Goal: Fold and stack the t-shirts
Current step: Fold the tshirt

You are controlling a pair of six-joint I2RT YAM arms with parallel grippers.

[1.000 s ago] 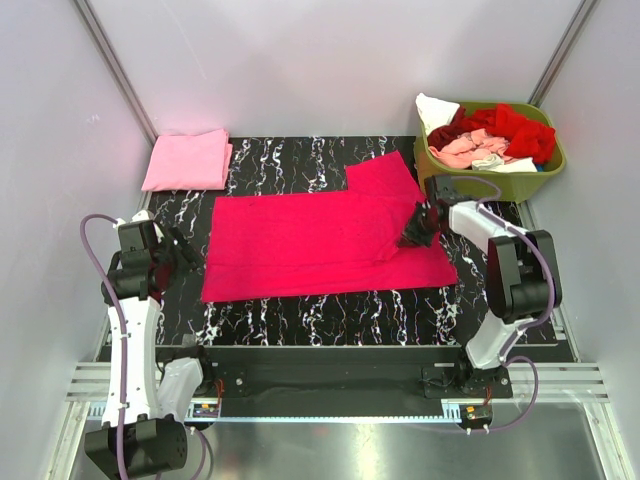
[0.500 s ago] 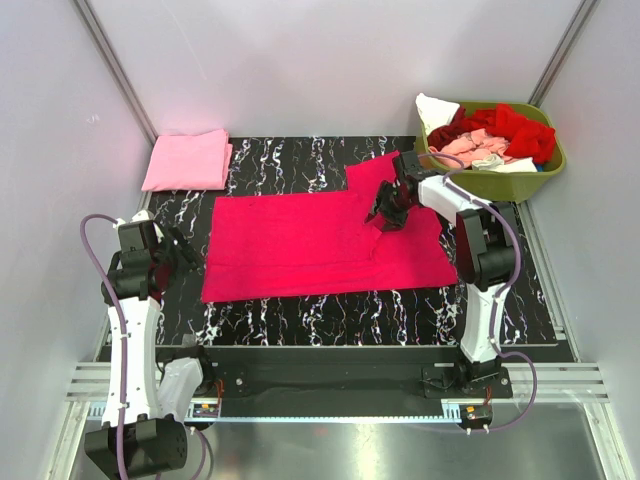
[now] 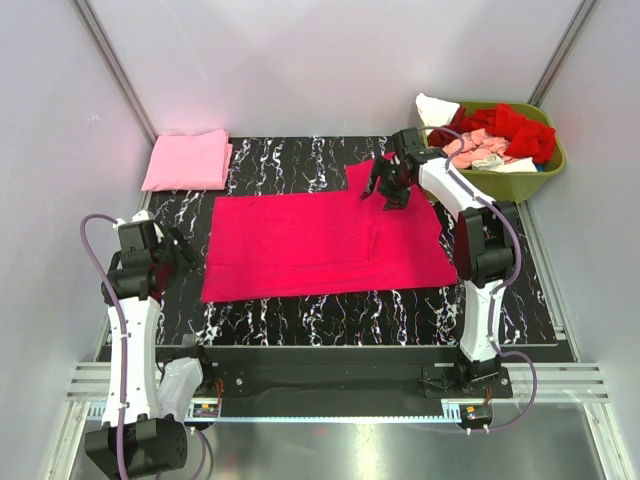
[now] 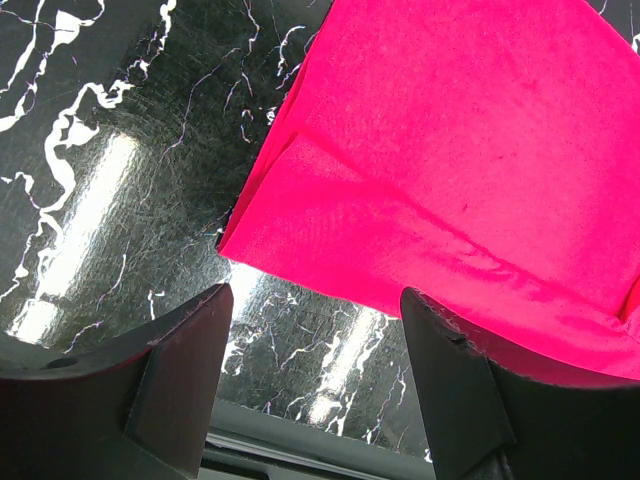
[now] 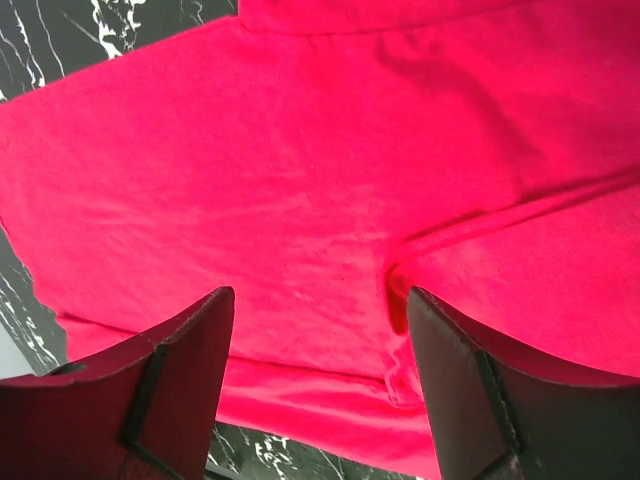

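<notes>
A bright magenta t-shirt (image 3: 310,245) lies spread flat on the black marbled table (image 3: 300,320). One sleeve sticks out at its far right. My right gripper (image 3: 385,190) hovers open over that sleeve area, and in the right wrist view only magenta cloth (image 5: 320,170) lies below the open right gripper (image 5: 320,340), nothing between the fingers. My left gripper (image 3: 185,250) stands open just left of the shirt's left edge. In the left wrist view the left gripper (image 4: 315,340) is over bare table beside the shirt's corner (image 4: 450,150). A folded light pink t-shirt (image 3: 187,160) lies at the back left.
An olive-green basket (image 3: 500,187) at the back right holds red (image 3: 520,125), salmon (image 3: 468,148) and white (image 3: 435,106) shirts. Grey walls close in the sides and back. A metal rail runs along the near edge.
The right gripper was shut on the magenta shirt near its right side; it has opened, let the cloth go, and moved toward the far sleeve. The left arm has not moved.
</notes>
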